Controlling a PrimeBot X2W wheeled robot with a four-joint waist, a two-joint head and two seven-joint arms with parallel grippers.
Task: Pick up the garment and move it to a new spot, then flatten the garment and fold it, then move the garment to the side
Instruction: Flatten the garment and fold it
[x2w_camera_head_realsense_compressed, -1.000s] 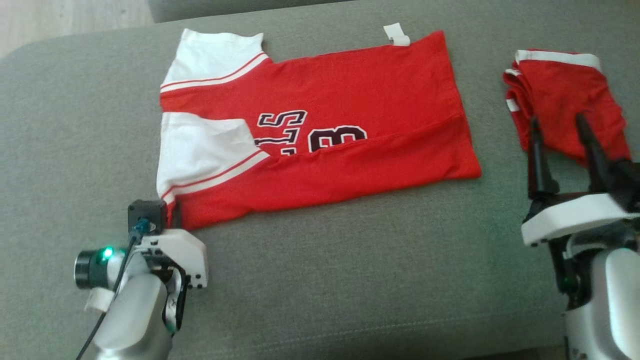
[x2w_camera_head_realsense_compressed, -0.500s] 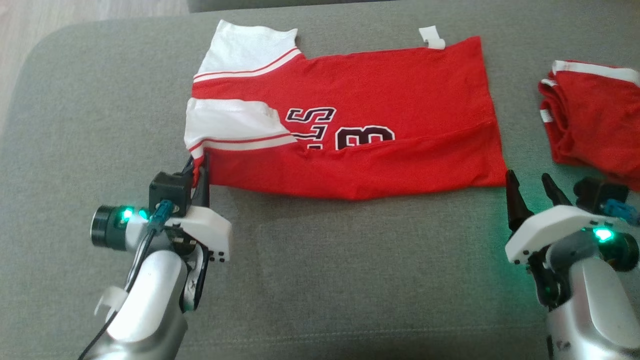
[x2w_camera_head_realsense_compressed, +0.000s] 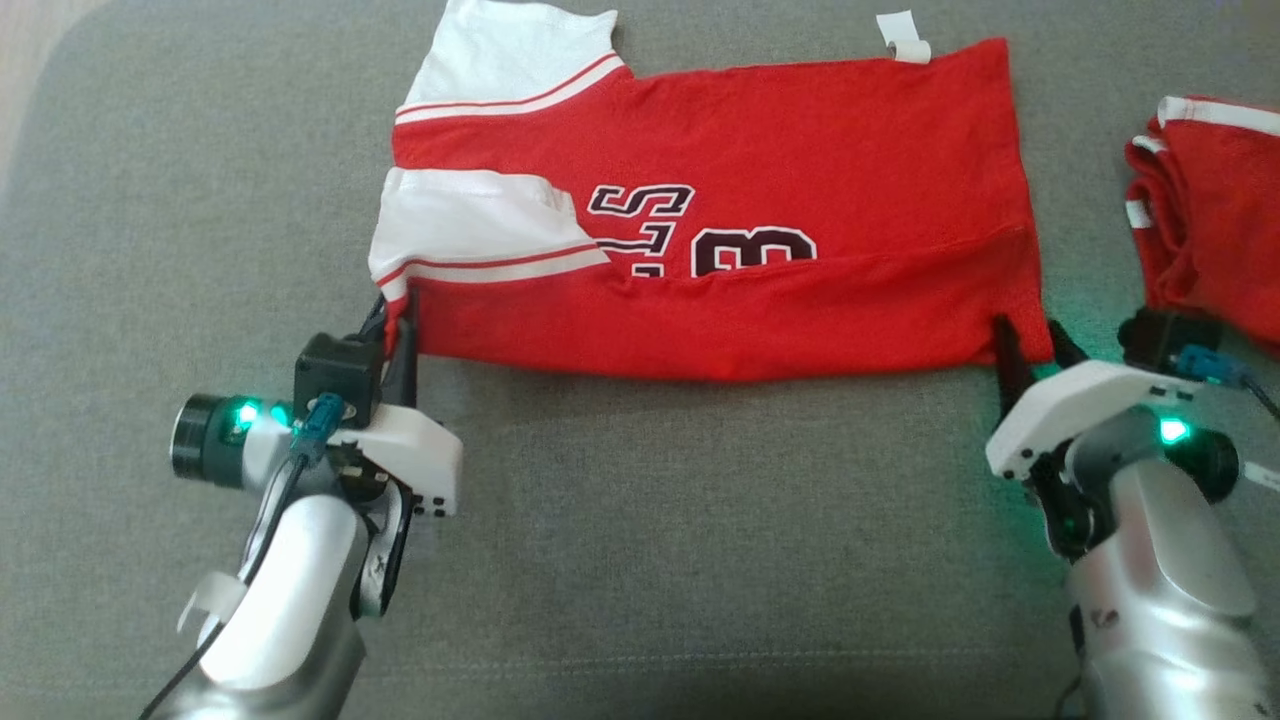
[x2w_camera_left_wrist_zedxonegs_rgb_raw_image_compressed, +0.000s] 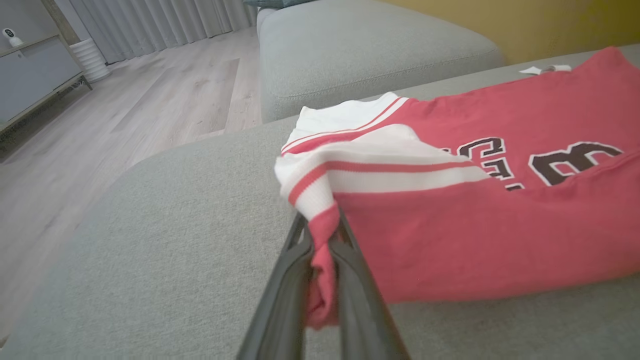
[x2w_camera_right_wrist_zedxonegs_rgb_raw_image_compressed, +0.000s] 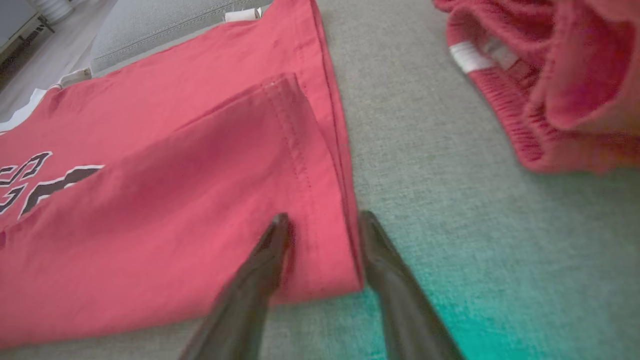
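- Jersey (x2w_camera_head_realsense_compressed: 800, 130), red with white sleeves and dark lettering: lying spread on the grey sofa seat (x2w_camera_head_realsense_compressed: 700, 540), its near long side doubled over onto itself as a flap.
- Left gripper (x2w_camera_head_realsense_compressed: 396, 322): sitting at the jersey's near left corner, fingers pressed together on a bunched twist of red cloth just below the white sleeve band (x2w_camera_head_realsense_compressed: 500, 268).
- Right gripper (x2w_camera_head_realsense_compressed: 1028, 337): sitting at the jersey's near right corner, fingers parted and gripping nothing. One fingertip (x2w_camera_right_wrist_zedxonegs_rgb_raw_image_compressed: 277, 230) is resting on the flap, the other lying just off the jersey's side edge.
- Second red garment (x2w_camera_head_realsense_compressed: 1215, 230): lying crumpled beside the jersey's right edge, apart from it.
- Hazard, layers: the right fingers are probably risking a catch on the flap alone, leaving the lower layer behind and opening the fold.
- Hazard, slip: the left pinch is looking thin and twisted, so a pull may be drawing the cloth out.
- Hazard, uneven lift: with one corner unclamped, a raise would likely be skewing and wrinkling the jersey.
- Hazard, neighbour: a rightward carry may be snagging the second red garment.
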